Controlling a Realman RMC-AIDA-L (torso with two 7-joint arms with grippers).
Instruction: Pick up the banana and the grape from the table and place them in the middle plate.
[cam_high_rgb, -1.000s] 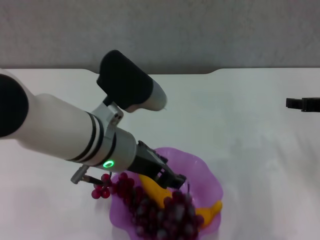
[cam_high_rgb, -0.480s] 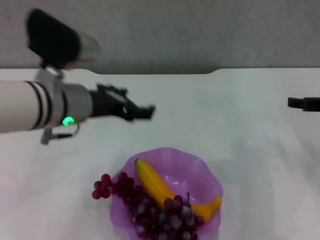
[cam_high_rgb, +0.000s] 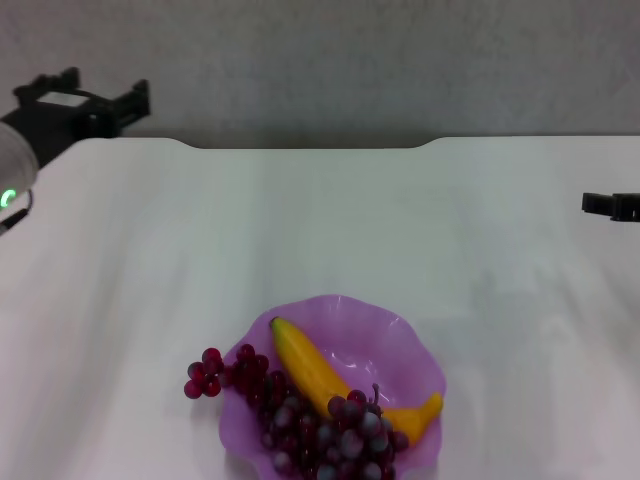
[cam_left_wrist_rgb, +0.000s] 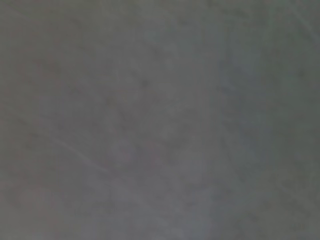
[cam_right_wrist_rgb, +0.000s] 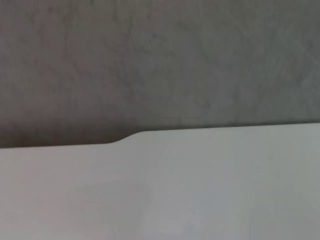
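Observation:
In the head view the yellow banana lies inside the purple scalloped middle plate near the front of the white table. The dark red grape bunch rests in the plate beside and partly over the banana, and its thin end hangs over the plate's left rim onto the table. My left gripper is far off at the back left corner, raised, open and holding nothing. Only a black tip of my right gripper shows at the right edge.
A grey wall runs behind the table's notched far edge. The right wrist view shows that table edge and the wall. Only plain grey fills the left wrist view.
My left arm has lifted off the plate and swung back to the far left corner, leaving the grapes and banana in the plate. The right gripper has stayed put.

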